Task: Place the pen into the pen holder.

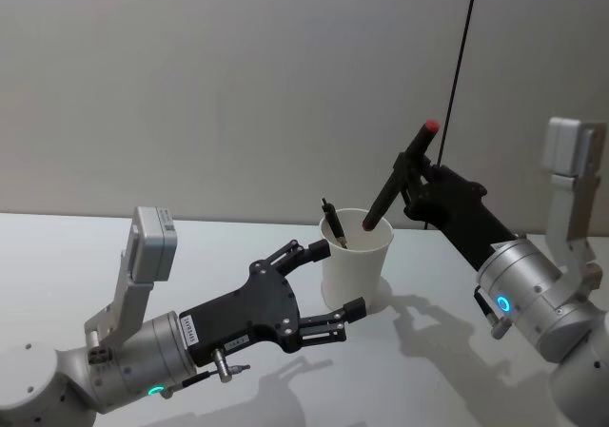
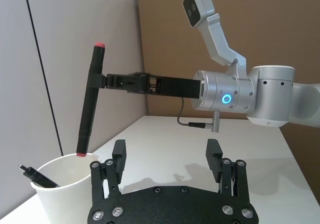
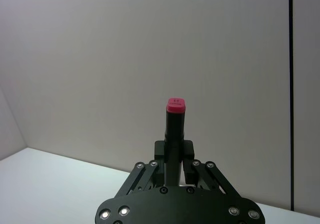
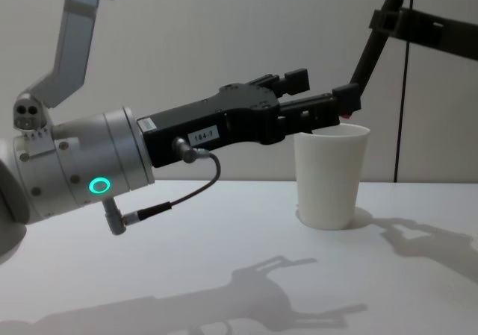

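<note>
The pen holder (image 1: 357, 265), a plain white paper cup (image 4: 328, 178), stands on the white table. A black pen (image 1: 333, 223) leans inside it (image 2: 35, 176). My right gripper (image 1: 411, 168) is shut on another black pen (image 1: 398, 175) with red ends, held tilted above the cup (image 2: 60, 196). This pen's (image 2: 89, 109) lower tip sits at the cup's mouth, and its red cap (image 3: 175, 106) points upward. My left gripper (image 1: 333, 280) is open beside the cup's left side at rim height, with nothing between its fingers (image 2: 119, 151).
The white table (image 1: 428, 370) has free room in front of and to the right of the cup. A grey wall stands behind, with a thin black cable (image 1: 461, 56) hanging down it near the right gripper (image 4: 388, 20).
</note>
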`<state>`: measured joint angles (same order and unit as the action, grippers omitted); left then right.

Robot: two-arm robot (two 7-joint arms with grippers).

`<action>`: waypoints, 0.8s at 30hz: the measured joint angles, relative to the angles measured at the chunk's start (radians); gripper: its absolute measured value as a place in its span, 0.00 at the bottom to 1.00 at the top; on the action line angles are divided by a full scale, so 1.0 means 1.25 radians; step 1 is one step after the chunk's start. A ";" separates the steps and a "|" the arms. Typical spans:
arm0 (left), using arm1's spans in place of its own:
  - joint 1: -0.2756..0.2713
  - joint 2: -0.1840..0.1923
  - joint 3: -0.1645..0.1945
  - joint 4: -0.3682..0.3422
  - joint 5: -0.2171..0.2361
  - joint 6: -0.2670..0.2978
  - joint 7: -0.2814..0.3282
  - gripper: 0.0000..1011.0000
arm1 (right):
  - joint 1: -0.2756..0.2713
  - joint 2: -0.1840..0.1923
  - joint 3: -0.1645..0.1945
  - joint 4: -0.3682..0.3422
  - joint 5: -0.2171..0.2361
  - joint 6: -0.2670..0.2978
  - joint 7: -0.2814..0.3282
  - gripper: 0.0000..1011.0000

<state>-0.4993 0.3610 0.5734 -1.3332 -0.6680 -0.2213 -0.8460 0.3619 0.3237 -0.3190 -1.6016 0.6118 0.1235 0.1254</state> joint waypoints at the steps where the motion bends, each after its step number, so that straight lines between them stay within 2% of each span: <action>1: 0.000 0.000 0.000 0.000 0.000 0.000 0.000 0.99 | 0.002 -0.001 -0.002 0.003 -0.002 0.000 0.000 0.20; 24: 0.000 0.000 0.000 0.000 0.000 0.000 0.000 0.99 | 0.029 -0.027 -0.042 0.076 -0.082 -0.024 0.002 0.20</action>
<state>-0.4993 0.3610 0.5734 -1.3332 -0.6679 -0.2214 -0.8460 0.3985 0.2904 -0.3716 -1.5065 0.5091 0.0938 0.1282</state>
